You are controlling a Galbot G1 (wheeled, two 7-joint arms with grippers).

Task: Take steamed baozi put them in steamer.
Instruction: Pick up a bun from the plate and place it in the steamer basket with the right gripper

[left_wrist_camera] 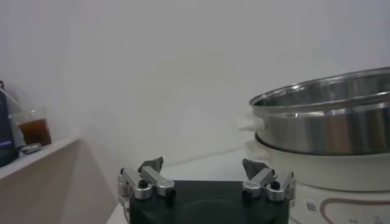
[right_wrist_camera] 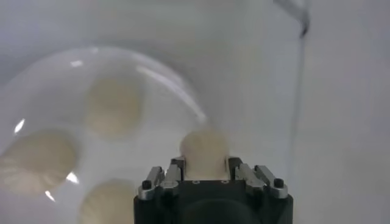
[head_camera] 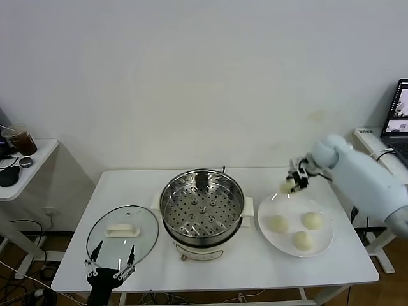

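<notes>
My right gripper [head_camera: 292, 184] is shut on a cream-white baozi [head_camera: 286, 186] and holds it above the far left rim of the white plate [head_camera: 319, 247]. In the right wrist view the baozi [right_wrist_camera: 204, 148] sits between the fingers. Three more baozi [head_camera: 278, 224] [head_camera: 312, 220] [head_camera: 302, 240] lie on the plate; they also show in the right wrist view [right_wrist_camera: 111, 105]. The steamer [head_camera: 202, 203], a shiny steel pot with a perforated tray on a cream base, stands mid-table, left of the plate. My left gripper [head_camera: 109, 266] is open and empty at the table's front left, over the glass lid.
A round glass lid [head_camera: 123, 233] with a white handle lies left of the steamer. A side table [head_camera: 29, 167] with a cup of dark drink stands at far left. A laptop [head_camera: 398, 118] is at the far right.
</notes>
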